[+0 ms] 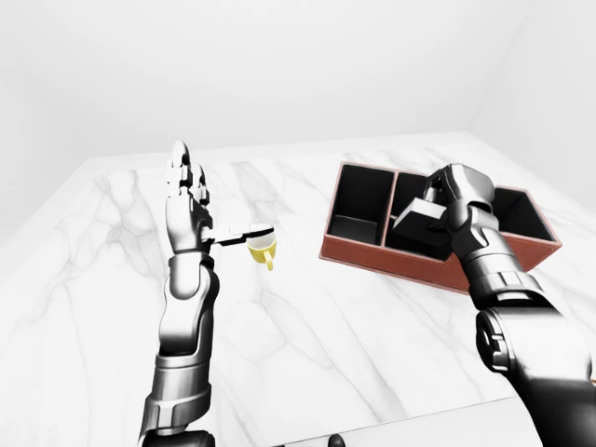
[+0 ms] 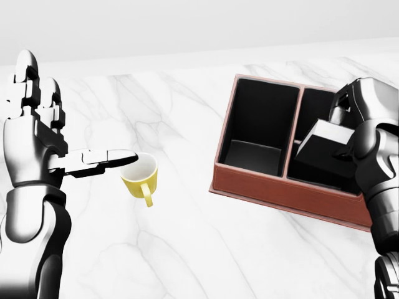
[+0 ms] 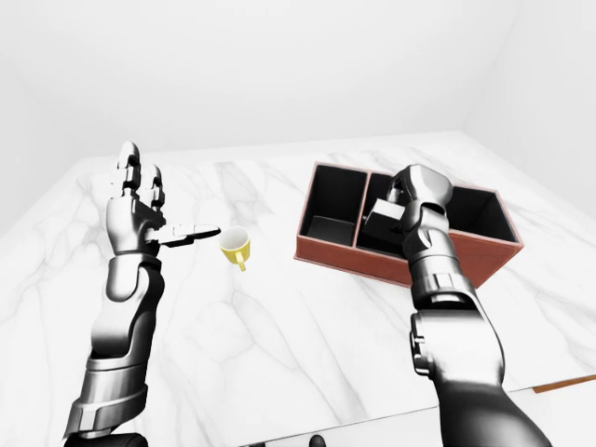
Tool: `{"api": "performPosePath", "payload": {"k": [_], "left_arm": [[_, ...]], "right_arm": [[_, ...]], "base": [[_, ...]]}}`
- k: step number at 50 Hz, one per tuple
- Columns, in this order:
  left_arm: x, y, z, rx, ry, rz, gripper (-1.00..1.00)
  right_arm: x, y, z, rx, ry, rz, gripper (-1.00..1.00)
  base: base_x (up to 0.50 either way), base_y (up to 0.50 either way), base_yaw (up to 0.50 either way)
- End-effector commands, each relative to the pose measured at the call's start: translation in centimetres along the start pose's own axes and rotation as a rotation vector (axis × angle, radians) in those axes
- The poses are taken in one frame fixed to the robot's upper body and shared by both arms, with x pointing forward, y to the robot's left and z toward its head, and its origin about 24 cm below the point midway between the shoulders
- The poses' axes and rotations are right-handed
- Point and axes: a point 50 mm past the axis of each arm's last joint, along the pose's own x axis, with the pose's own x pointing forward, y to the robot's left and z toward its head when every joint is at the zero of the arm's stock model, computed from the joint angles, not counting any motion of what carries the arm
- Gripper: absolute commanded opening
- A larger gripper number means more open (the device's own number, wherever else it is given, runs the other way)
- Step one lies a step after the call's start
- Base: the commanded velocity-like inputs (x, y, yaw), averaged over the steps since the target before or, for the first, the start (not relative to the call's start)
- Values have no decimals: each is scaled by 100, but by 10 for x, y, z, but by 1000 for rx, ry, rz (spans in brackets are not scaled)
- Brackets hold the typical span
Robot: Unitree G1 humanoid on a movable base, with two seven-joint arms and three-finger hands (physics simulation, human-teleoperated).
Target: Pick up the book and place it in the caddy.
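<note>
— Where's the book point(image 2: 324, 146)?
— Clasped in the right hand's point(image 2: 365, 134) closed fingers, tilted over the caddy's point(image 2: 280, 187) middle compartment.
— The left hand point(image 2: 34, 134)?
— Fingers spread, holding nothing; yellow mug point(image 2: 141, 174) just beside its thumb.

A small yellow ceramic mug point(image 2: 141, 175) is seen standing upright on a white marble-patterned tabletop point(image 2: 206, 243), its handle turned toward the bottom of the head view and its pale interior visible. The tabletop is bordered at the top of the view by a plain white wall point(image 1: 279, 65).
</note>
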Motion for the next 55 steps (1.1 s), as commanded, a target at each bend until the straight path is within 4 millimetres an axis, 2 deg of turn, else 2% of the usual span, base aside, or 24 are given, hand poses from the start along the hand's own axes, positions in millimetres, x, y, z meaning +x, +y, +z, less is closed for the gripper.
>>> {"api": "performPosePath", "payload": {"k": [1,15,32,55], "left_arm": [[1,1,-2,8,9,10,100],[2,2,-4,11,18,19,100],[6,5,-4,10,17,46,100],[9,7,-8,32,35,64,100]], "right_arm": [[2,-1,-2,3,29,-45,-100],[1,3,-9,-22,49,-23,-100],[1,8,-3,-64,32,-6,-100],[-4,21,-14,-64,78,19,-100]], "base": [[0,0,0],[0,0,0],[0,0,0],[0,0,0]]}}
